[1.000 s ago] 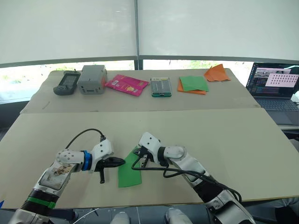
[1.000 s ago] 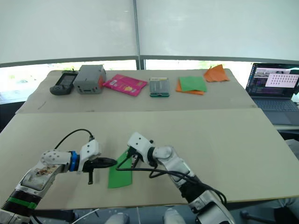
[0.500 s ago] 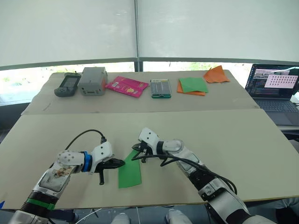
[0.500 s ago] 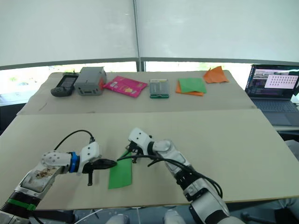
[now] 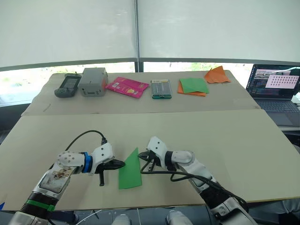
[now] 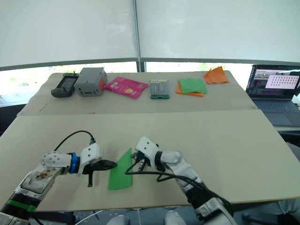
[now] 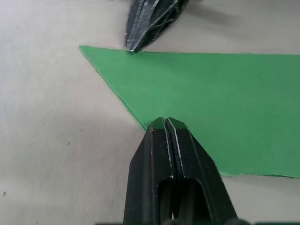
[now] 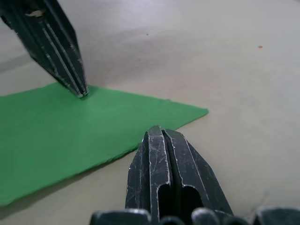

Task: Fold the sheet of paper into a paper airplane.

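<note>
The sheet of paper [image 5: 130, 170] is bright green and lies flat near the table's front edge, folded into a narrow wedge with its point at the far end. My left gripper [image 5: 122, 163] is shut, its tip resting on the paper's left edge [image 7: 165, 121]. My right gripper [image 5: 142, 161] is also shut, with its tip at the paper's right edge [image 8: 159, 130]. The two tips face each other across the green paper [image 7: 211, 98]. Neither holds the paper.
On the back table stand a handheld device [image 5: 67, 84], a grey box [image 5: 93, 80], a pink packet [image 5: 127, 86], a small case [image 5: 161, 87], a green sheet bordered by orange paper [image 5: 193, 85] and crumpled orange paper [image 5: 217, 74]. A laptop [image 5: 276, 86] sits far right.
My right gripper has drawn back from the paper's far point to its right edge, uncovering the point. The left gripper and the paper have stayed in place.
</note>
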Action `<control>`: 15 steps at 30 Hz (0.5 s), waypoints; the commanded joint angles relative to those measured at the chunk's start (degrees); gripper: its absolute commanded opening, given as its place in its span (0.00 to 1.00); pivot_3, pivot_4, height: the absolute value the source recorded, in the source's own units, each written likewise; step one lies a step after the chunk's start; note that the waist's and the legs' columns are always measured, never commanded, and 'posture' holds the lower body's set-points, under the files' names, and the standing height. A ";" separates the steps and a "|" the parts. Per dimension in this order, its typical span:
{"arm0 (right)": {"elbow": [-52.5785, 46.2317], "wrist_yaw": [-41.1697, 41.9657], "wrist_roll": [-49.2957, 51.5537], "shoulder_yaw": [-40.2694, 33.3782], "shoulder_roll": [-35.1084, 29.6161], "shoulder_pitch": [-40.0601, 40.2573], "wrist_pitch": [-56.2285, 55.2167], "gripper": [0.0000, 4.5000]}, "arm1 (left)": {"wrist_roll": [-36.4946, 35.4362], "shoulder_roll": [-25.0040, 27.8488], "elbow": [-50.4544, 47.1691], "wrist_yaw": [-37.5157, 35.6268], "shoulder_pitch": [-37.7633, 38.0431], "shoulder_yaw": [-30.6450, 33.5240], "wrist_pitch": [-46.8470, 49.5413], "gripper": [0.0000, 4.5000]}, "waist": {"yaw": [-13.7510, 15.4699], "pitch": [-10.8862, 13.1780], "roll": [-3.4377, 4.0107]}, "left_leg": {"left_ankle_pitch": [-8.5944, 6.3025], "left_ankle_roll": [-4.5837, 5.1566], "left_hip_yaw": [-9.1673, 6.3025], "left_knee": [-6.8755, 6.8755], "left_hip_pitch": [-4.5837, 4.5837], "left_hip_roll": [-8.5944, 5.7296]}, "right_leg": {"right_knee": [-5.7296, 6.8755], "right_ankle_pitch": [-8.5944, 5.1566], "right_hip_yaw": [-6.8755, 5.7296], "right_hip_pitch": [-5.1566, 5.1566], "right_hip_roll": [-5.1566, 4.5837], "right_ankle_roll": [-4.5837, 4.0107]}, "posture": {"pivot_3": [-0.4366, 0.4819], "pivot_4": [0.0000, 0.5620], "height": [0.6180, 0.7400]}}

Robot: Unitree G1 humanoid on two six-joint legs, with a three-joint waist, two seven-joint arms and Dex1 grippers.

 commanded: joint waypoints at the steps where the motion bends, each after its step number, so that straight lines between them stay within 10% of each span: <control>1: -1.27 2.90 -1.03 4.39 -2.00 3.43 3.84 0.00 | 2.58 0.88 1.93 0.19 0.67 -1.47 0.36 0.01 | 0.01 -0.01 -0.01 | 0.00 0.00 0.00 0.00 0.00 0.00 | 0.00 0.00 0.00 0.00 0.00 0.00 | 0.48 0.27 1.00; 15: -3.96 1.60 -1.26 1.14 -2.93 0.24 4.32 0.00 | 3.09 0.73 3.03 0.21 0.12 -2.05 -0.51 0.01 | -0.03 -0.04 -0.10 | 0.00 0.00 0.00 -0.02 0.01 0.01 | 0.00 -0.02 0.00 -0.05 0.00 -0.03 | 0.48 0.27 1.00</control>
